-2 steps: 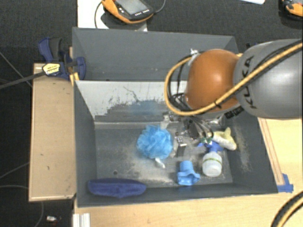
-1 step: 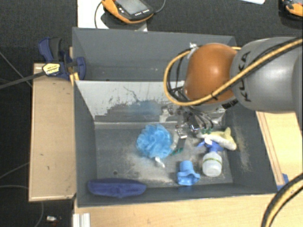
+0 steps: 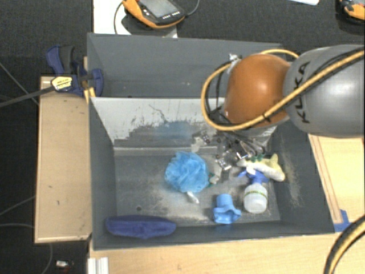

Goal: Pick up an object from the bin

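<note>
Here gripper [image 3: 227,156] low beside frilly blue mesh pouf [image 3: 187,173] — white round bottle [image 3: 255,197] near; grip state unclear.

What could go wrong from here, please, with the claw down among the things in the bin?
The claw sits low between the blue mesh bath sponge and a tight cluster of a white bottle and a pale yellow item, so it may nudge or catch a neighbour rather than one clean thing. The sponge's loose mesh could snag on it. The orange wrist cover overhangs the spot, so a poor grip may be hard to see.
</note>
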`<state>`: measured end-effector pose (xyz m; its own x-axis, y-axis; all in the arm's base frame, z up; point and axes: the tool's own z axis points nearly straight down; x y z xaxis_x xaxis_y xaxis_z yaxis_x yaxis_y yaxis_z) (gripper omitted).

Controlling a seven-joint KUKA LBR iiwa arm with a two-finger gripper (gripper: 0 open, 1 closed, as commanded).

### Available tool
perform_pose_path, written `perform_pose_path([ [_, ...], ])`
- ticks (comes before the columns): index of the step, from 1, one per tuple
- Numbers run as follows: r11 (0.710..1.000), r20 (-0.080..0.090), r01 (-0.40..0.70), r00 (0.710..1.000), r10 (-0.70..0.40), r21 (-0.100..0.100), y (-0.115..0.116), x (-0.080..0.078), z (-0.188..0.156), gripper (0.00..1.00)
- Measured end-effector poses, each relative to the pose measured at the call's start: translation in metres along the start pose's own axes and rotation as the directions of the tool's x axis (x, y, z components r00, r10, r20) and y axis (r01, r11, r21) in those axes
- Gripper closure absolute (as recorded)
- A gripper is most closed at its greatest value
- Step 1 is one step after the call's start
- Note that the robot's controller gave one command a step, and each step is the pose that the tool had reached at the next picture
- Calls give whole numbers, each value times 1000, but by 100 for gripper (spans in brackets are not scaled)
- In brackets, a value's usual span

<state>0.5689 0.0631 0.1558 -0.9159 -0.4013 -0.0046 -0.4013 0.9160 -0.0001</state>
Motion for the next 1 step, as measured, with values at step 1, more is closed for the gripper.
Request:
perform_pose_path([
  [1,944,3,329,944,-329,4,-59,12,84,100],
])
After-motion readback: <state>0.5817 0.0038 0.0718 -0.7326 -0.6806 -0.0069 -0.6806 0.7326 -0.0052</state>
